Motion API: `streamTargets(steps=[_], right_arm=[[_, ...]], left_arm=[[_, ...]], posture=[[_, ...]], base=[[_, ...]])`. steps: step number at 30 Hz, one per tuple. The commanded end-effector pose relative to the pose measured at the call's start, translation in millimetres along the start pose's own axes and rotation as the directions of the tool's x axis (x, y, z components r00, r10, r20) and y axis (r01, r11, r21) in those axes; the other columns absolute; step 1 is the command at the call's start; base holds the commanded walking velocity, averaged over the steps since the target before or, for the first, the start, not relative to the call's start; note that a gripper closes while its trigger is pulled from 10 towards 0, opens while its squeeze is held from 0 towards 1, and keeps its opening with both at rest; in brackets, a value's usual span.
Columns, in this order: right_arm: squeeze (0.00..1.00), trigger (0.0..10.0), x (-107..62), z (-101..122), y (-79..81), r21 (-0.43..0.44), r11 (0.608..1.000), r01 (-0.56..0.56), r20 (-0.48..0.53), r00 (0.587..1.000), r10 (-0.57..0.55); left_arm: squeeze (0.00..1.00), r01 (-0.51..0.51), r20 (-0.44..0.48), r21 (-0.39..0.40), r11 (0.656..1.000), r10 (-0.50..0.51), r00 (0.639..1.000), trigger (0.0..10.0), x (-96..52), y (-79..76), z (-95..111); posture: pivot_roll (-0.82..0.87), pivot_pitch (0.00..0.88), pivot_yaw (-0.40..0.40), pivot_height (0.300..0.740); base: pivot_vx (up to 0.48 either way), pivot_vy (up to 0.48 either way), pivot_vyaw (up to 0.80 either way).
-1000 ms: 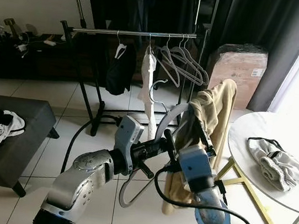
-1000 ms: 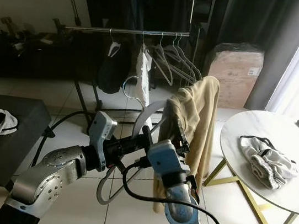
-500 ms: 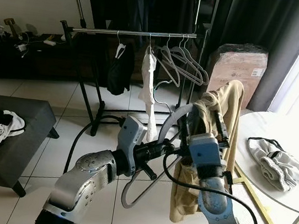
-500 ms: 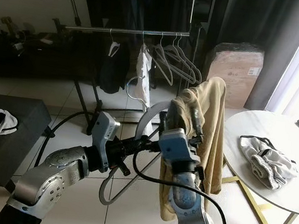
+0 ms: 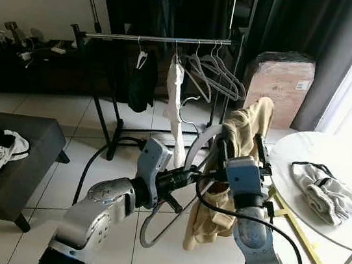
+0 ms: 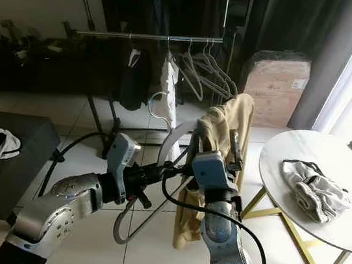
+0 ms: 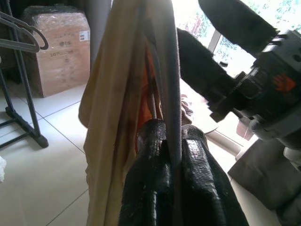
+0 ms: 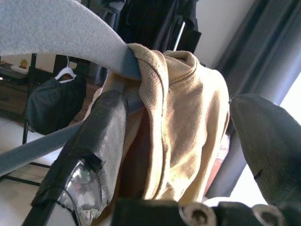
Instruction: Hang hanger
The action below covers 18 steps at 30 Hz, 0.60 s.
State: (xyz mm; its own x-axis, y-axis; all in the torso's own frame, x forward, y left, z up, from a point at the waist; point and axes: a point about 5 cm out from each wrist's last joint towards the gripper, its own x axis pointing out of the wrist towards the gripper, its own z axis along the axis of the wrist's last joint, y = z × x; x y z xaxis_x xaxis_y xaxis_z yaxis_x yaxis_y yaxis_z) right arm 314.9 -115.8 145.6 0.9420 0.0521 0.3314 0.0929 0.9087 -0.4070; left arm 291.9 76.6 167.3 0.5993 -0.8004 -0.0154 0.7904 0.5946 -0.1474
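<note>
Fingers of my left gripper (image 7: pixel 173 155) are clamped on the grey hanger (image 5: pixel 194 149), held out before the clothes rail (image 5: pixel 156 38). My right gripper (image 8: pixel 183 122) (fingers spread) straddles the tan sweater (image 5: pixel 246 125) draped on that hanger.

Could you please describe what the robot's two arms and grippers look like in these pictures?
Both arms have rounded silver metal shells with black joints. A light grey-blue box sits at each wrist, and thick black cables loop alongside each arm. The left gripper has two long black fingers with a rough, textured surface. The right gripper has matte black fingers; silvery tape wraps one near its base, and screw heads show on its mount.
</note>
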Motion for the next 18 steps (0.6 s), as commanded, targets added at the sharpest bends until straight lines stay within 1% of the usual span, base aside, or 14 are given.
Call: streamTargets(steps=[1,3,7,8,9,10,11,14,18], right_arm=[[0.0,7.2,3.4,-7.4,-2.5,-0.007,1.0,0.012,-0.036,0.999,-0.012],[0.0,0.0,6.1,-7.9,-4.0,-0.016,1.0,0.025,-0.037,0.999,-0.026],[0.0,0.0,7.9,-11.7,-4.8,-0.024,0.999,0.039,-0.063,0.997,-0.04],[0.0,4.0,8.2,-14.8,-3.0,-0.032,0.999,0.03,-0.088,0.996,-0.033],[0.0,9.7,7.9,-16.8,-1.2,-0.036,0.999,0.023,-0.104,0.994,-0.026],[0.0,9.7,7.9,-16.8,-1.2,-0.036,0.999,0.023,-0.104,0.994,-0.026],[0.0,10.0,7.7,-18.1,0.0,-0.04,0.999,0.018,-0.11,0.994,-0.022],[0.0,10.0,7.0,-21.2,1.7,-0.048,0.999,0.011,-0.129,0.991,-0.018],[0.0,10.0,3.3,-32.6,3.0,-0.087,0.996,-0.023,-0.2,0.98,0.005]], left_arm=[[0.0,0.06,0.077,0.049,0.997,-0.064,0.995,10.0,0.8,-11.9,18.5],[0.0,0.062,0.077,0.049,0.997,-0.065,0.995,10.0,0.8,-12.1,19.1],[0.0,0.062,0.078,0.051,0.997,-0.066,0.995,10.0,0.8,-12.0,19.8],[0.0,0.062,0.08,0.052,0.997,-0.066,0.995,10.0,1.0,-11.9,20.6],[0.0,0.063,0.08,0.053,0.997,-0.067,0.995,10.0,1.0,-12.1,21.3],[0.0,0.063,0.08,0.053,0.997,-0.067,0.995,10.0,1.0,-12.1,21.3],[0.0,0.063,0.081,0.053,0.997,-0.067,0.994,10.0,1.1,-12.4,21.7],[0.0,0.066,0.082,0.053,0.996,-0.07,0.994,10.0,1.4,-13.2,22.0],[0.0,0.066,0.082,0.053,0.996,-0.07,0.994,10.0,1.4,-13.3,21.9]], posture=[[-0.03,0.039,0.069,0.74],[-0.03,0.038,0.07,0.74],[-0.03,0.037,0.071,0.74],[-0.03,0.038,0.073,0.74],[-0.03,0.038,0.073,0.74],[-0.03,0.038,0.073,0.74],[-0.03,0.037,0.074,0.74],[-0.03,0.038,0.075,0.74],[-0.03,0.039,0.075,0.74]], base=[[0.0,0.0,0.0],[0.0,0.0,0.0],[0.0,0.0,0.0],[0.0,0.0,0.0],[0.0,0.0,0.0],[0.0,0.0,0.0],[0.0,0.0,0.0],[0.0,0.0,0.0],[0.0,0.0,0.0]])
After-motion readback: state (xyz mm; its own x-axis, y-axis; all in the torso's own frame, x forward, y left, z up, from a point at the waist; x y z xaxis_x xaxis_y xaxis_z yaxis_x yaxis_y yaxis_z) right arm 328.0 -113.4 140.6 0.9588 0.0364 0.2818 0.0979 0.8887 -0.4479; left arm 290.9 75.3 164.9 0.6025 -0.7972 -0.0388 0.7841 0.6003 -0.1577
